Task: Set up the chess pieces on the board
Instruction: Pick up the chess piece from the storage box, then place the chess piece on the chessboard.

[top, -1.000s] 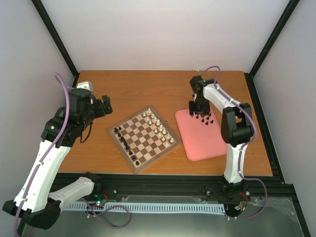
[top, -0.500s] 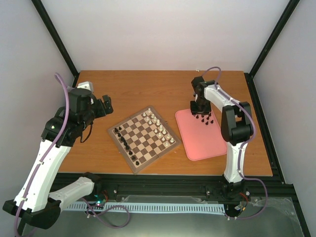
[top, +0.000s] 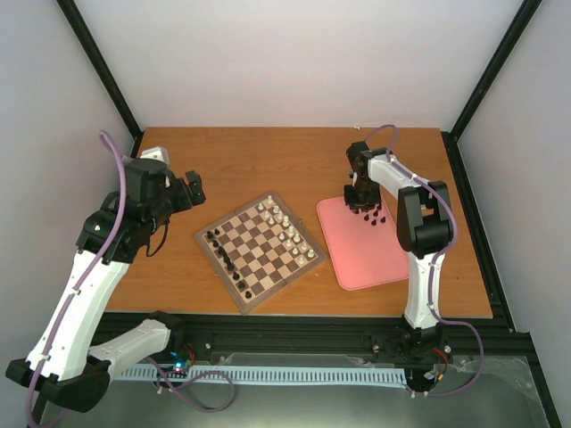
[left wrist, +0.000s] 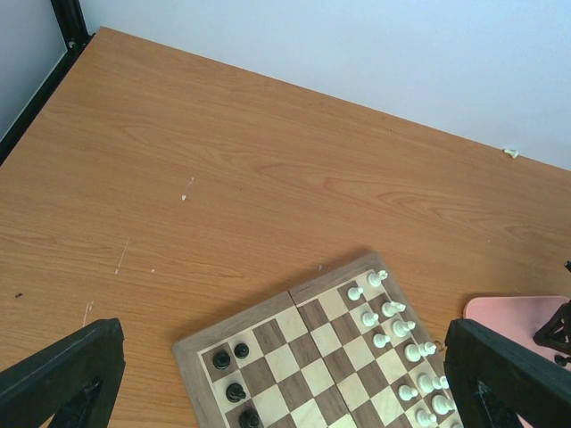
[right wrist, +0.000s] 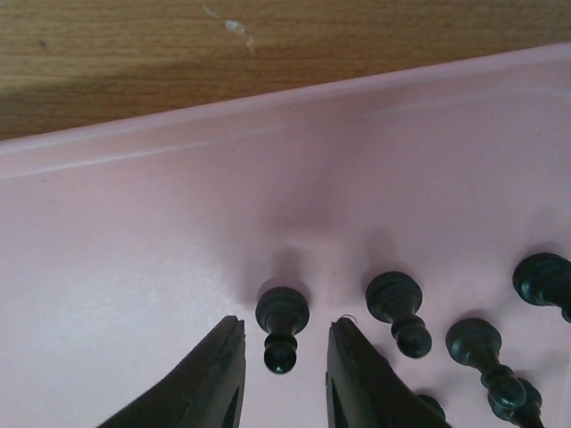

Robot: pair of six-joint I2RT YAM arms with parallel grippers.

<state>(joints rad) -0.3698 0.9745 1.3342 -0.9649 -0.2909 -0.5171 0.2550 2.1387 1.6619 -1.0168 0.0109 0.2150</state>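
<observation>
Pale walls (top: 294, 62) and black frame posts (top: 103, 76) close in a wooden table (top: 268, 160). The board (top: 260, 251) lies at an angle near the table's middle, with a pink tray (top: 361, 245) just beside it on the right. White pieces (top: 287, 230) fill two rows along the board's right-hand edge. A few black pieces (top: 225, 256) stand along the opposite edge, and others huddle in a cluster (top: 373, 217) at the tray's far end.

The left gripper (top: 190, 189) hangs above bare wood left of the board, fingers spread wide and holding nothing. The right gripper (right wrist: 284, 355) sits low over the cluster. Its fingers are apart on either side of one black pawn (right wrist: 282, 314), with a sliver of pink showing on each side. The pawn's neighbours crowd close on the right.
</observation>
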